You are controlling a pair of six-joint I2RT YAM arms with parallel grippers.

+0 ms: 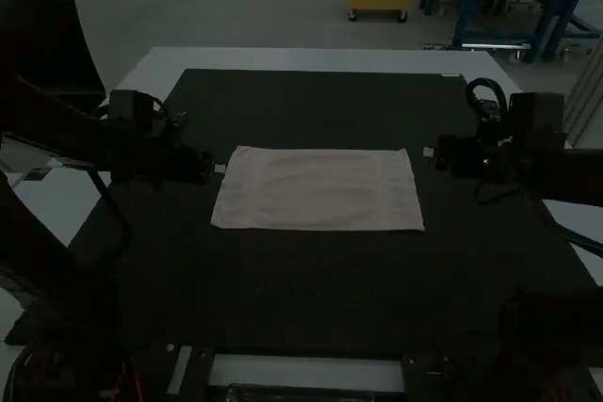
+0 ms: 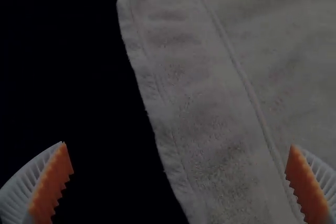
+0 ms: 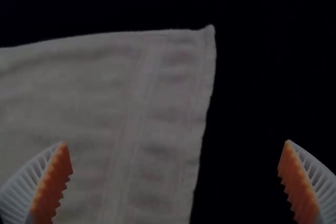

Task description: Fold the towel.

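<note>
In the high view, a white towel [image 1: 320, 190] lies flat at the middle of the dark mat [image 1: 320, 298], its long sides running along the mat's near and far edges. The left gripper [image 1: 220, 168] is just beside the towel's left end; the right gripper [image 1: 429, 152] is near its far right corner.

In the left wrist view, the fingers stand wide apart, empty, by a hemmed end.

In the right wrist view, the fingers are also widely parted, gripping nothing, near a towel corner.
</note>
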